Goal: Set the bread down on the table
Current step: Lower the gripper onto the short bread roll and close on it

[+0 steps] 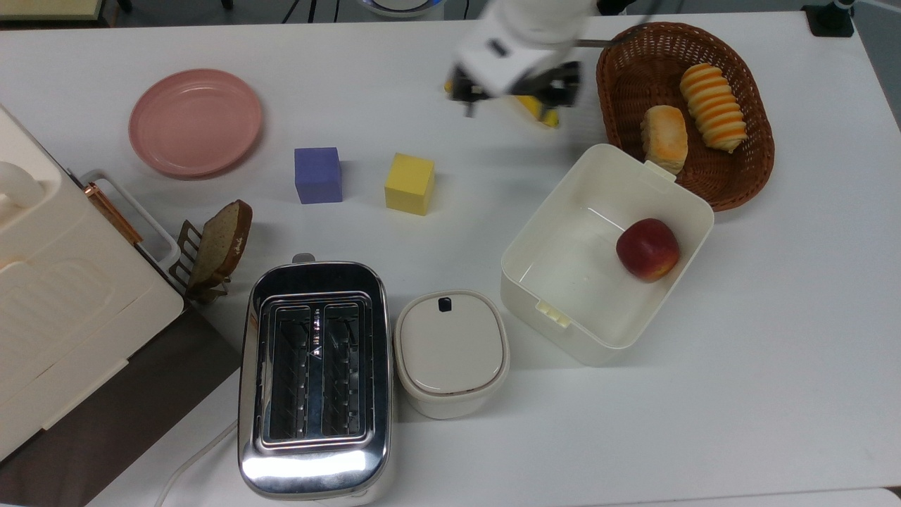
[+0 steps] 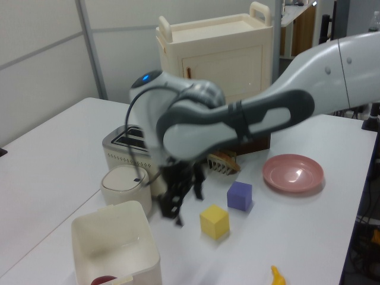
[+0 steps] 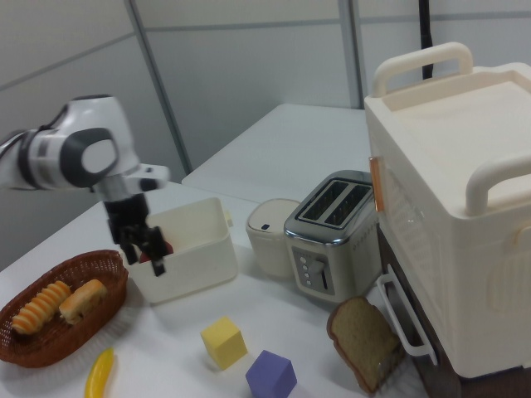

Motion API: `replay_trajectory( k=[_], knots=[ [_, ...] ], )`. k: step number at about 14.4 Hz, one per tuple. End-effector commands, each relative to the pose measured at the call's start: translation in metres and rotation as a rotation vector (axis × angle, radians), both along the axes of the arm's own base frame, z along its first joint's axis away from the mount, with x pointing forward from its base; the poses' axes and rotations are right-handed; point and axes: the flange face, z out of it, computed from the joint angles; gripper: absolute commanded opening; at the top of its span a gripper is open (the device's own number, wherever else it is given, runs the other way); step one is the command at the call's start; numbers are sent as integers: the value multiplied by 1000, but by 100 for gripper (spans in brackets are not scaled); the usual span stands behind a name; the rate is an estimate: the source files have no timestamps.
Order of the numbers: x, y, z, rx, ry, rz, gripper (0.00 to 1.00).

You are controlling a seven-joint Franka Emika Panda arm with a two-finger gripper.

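Pink plate (image 1: 195, 121): sitting empty on the table (image 1: 774, 394) at the top view's far left.
Brown bread slice (image 1: 222, 241): leaning in a small rack beside the cream cabinet (image 1: 63, 296), above the toaster (image 1: 314, 377) in the top view.
Purple cube (image 1: 318, 174) and yellow cube (image 1: 410, 184): standing a little apart on the bare tabletop, purple to the top view's left of yellow.
Lidded cream pot (image 1: 451, 352): resting just beside the toaster, on the top view's right of it.
Gripper (image 1: 514, 95): hanging blurred above the banana (image 1: 542, 113) and covering most of it, just to the top view's left of the wicker basket (image 1: 619, 63); in the right view the gripper (image 3: 148, 249) is pointing downward in front of the white tub (image 3: 195, 249). The jaws are standing apart and gripping nothing.
White tub (image 1: 563, 282): lying open with a red apple (image 1: 647, 248) against its wall on the top view's right.
Bread (image 1: 664, 138): lying inside the wicker basket, near the rim closest to the tub, well apart from the gripper.
Striped spiral roll (image 1: 713, 107): lying in the same basket, just beside the bread on the top view's right.
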Motion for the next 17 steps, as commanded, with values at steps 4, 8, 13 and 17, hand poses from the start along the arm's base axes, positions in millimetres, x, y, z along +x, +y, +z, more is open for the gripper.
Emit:
replay_trajectory(
  k=[4,8,13,17],
  knots=[
    [-32,146,-48,-17,-71,-55,100],
    [-61,209,-70,-21,-64,-57,100],
    [-84,268,-125,-40,-100,-82,100],
    [-89,276,-143,-63,-114,-60,32]
  ],
)
